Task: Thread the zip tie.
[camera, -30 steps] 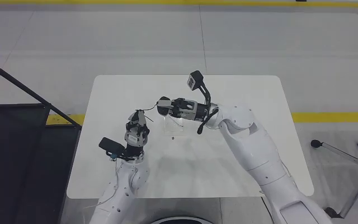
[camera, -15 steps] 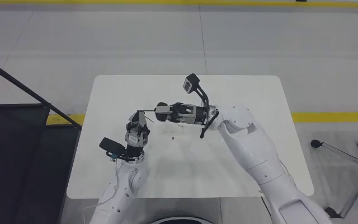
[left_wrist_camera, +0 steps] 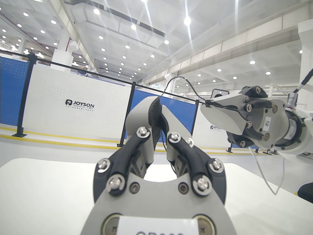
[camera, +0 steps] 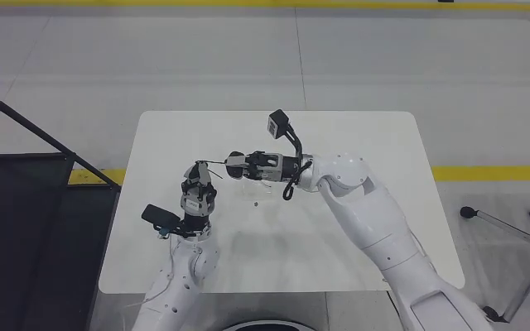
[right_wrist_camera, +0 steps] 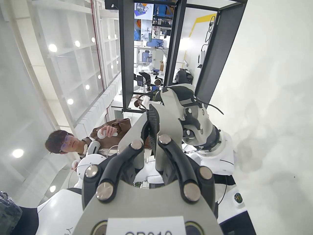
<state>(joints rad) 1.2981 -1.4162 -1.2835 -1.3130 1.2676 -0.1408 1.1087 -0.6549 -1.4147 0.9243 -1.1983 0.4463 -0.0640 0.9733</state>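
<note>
The zip tie (camera: pixel 214 160) is a thin black strap held in the air over the white table (camera: pixel 356 240). My left gripper (camera: pixel 199 170) points upward and is shut on one end; the strap runs down between its fingers (left_wrist_camera: pixel 156 113). From there the zip tie (left_wrist_camera: pixel 182 80) arcs up and over to my right gripper (left_wrist_camera: pixel 207 104), which is shut on the other end. That right gripper (camera: pixel 231 160) lies level, a short gap to the right of the left one. Beyond the shut right gripper (right_wrist_camera: pixel 149 116), the left gripper (right_wrist_camera: pixel 179 94) is close, with a strand of the zip tie (right_wrist_camera: pixel 212 106) beside it.
A black frame (camera: pixel 37 132) stands past the table's left edge. A small dark speck (camera: pixel 257 203) lies on the tabletop below the grippers. The right forearm (camera: pixel 348 178) stretches across the table's middle; open tabletop lies to the right and front.
The right gripper has moved left, keeping about the same gap to the left gripper. The left gripper has shifted slightly left. Both have kept their hold on the strap.
</note>
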